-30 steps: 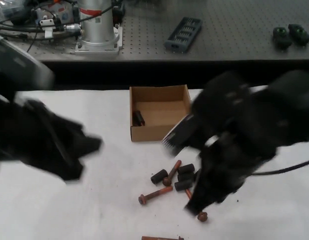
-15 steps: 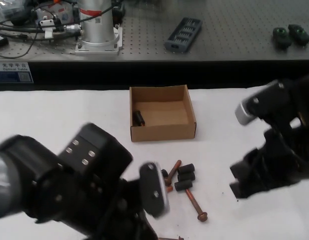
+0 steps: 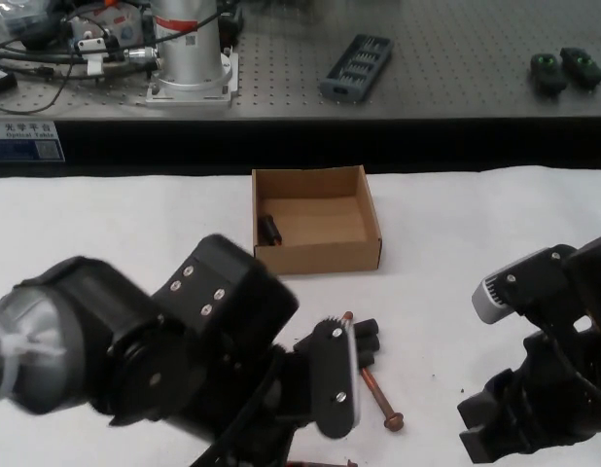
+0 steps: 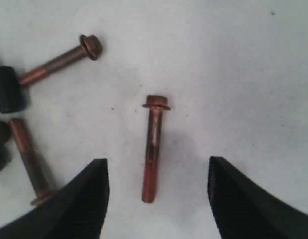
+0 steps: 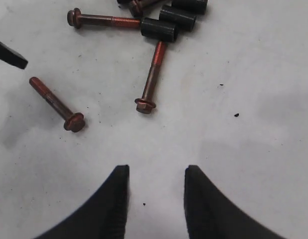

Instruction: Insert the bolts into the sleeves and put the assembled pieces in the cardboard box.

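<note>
In the left wrist view my left gripper [image 4: 156,196] stands open just above the white cloth, with a rusty bolt [image 4: 153,149] lying between its fingers [image 4: 84,201], untouched. Two more bolts [image 4: 62,57] and a black sleeve [image 4: 7,89] lie off to one side. My right gripper [image 5: 156,199] is open over bare cloth, apart from several bolts [image 5: 149,79] and a cluster of black sleeves [image 5: 159,29]. The cardboard box [image 3: 315,255] sits mid-table with one black piece [image 3: 269,230] inside. The left arm [image 3: 184,360] covers the front centre and the right arm [image 3: 544,389] stands at the front right.
Loose bolts [image 3: 378,397] and sleeves [image 3: 367,336] lie in front of the box. The dark bench behind holds a metal post [image 3: 189,49], cables and a grey rack [image 3: 357,60]. White cloth lies bare to the left and right of the box.
The left arm has swung in from the left to the front centre, over the bolts. The right arm has pulled away from the pile to the front right.
</note>
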